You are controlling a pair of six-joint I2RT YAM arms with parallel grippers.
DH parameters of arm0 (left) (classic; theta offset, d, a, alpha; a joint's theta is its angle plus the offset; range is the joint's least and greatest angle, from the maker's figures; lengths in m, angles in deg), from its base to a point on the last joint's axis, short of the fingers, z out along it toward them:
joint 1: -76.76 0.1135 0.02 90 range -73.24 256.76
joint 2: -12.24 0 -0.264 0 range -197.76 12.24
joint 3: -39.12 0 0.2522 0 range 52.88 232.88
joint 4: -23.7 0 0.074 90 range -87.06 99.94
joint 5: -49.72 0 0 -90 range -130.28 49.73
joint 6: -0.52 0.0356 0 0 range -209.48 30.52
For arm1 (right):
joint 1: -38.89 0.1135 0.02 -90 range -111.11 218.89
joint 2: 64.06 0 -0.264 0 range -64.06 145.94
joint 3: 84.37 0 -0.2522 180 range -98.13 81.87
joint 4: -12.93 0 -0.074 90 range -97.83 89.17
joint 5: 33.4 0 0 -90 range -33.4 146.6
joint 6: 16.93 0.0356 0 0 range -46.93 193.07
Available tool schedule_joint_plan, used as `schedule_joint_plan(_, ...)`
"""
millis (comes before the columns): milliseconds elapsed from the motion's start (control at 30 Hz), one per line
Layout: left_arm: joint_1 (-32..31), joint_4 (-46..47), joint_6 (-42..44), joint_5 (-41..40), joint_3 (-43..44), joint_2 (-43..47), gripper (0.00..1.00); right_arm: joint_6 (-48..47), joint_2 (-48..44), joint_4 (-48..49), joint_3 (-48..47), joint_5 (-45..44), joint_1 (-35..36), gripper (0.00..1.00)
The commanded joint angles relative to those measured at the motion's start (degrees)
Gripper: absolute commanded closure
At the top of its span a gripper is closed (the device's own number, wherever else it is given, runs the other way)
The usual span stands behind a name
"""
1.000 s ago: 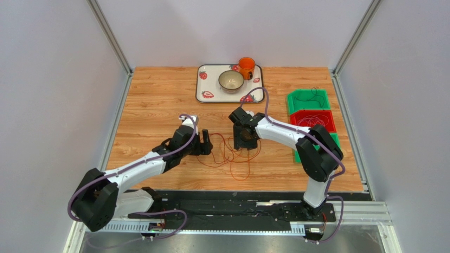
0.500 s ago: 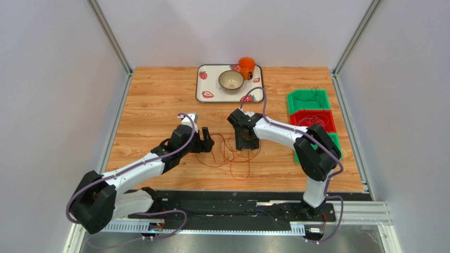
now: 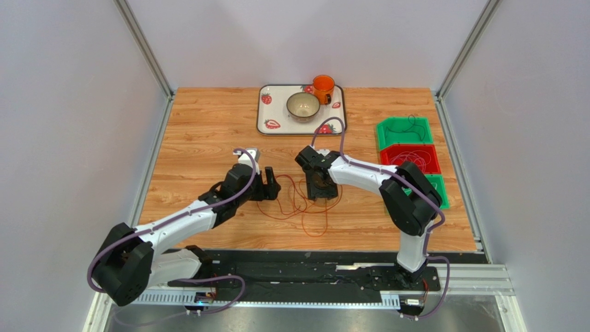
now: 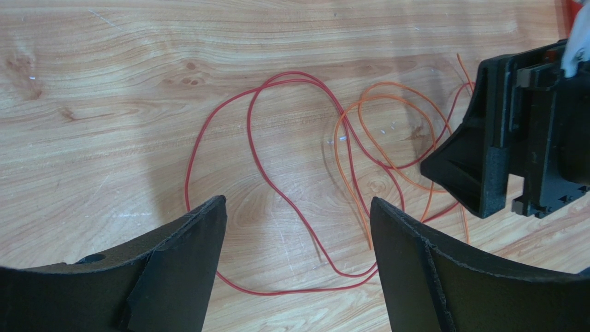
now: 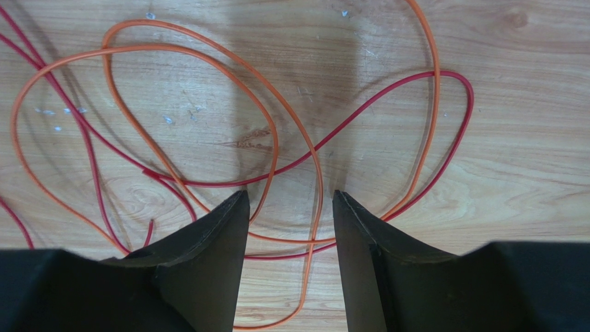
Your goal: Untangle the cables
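Thin red and orange cables [image 3: 305,203] lie in tangled loops on the wooden table between the two arms. In the left wrist view a red cable [image 4: 257,158] and an orange cable [image 4: 353,149] cross on the wood. My left gripper [image 4: 298,200] is open just left of the tangle, red loops passing under its gap. My right gripper [image 5: 287,195] hovers over the tangle's right part with its jaws apart; orange cable [image 5: 317,181] and red cable [image 5: 360,119] run beneath the gap, nothing pinched. In the top view the left gripper [image 3: 271,187] points toward the right gripper [image 3: 323,185], which points down.
A strawberry-patterned tray [image 3: 266,117] at the back holds a bowl [image 3: 303,106] and an orange cup [image 3: 323,88]. Green bin [image 3: 403,130] and red bin [image 3: 411,158] at the right edge contain more thin wires. Metal frame rails border the table.
The right arm's elbow has shifted slightly left and its gripper has lowered over the tangle. The left gripper has barely moved. The cables lie as before.
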Motion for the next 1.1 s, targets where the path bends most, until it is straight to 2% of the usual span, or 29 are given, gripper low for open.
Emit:
schedule_joint_plan(0,-0.1,2.2,-0.9,-0.1,0.9,-0.1,0.16,-0.7,1.8,1.2,-0.3,-0.8,0.5,0.49)
schedule_joint_plan(67,-0.2,2.2,-0.9,0.0,0.8,-0.1,0.16,-1.0,1.9,1.5,0.0,-0.6,0.9,0.51)
schedule_joint_plan(167,-0.2,2.2,-1.0,0.0,0.8,-0.1,0.16,-0.9,1.9,1.5,0.2,-0.8,0.9,0.65)
schedule_joint_plan(200,-0.2,2.2,-1.0,0.0,0.8,-0.1,0.16,-1.0,1.9,1.4,0.3,-0.9,1.0,0.76)
schedule_joint_plan(400,-0.1,2.2,-1.0,0.0,0.9,-0.2,0.17,-1.2,1.9,0.2,-0.2,-1.8,1.0,0.99)
schedule_joint_plan(700,-0.2,2.2,-1.0,0.0,0.9,-0.3,0.17,-1.7,0.1,-2.1,-1.7,-2.2,1.1,1.0)
schedule_joint_plan(1067,-0.2,2.3,-1.4,-0.4,0.4,0.2,0.17,-3.6,-14.9,-13.5,-10.4,-6.1,1.1,1.0)
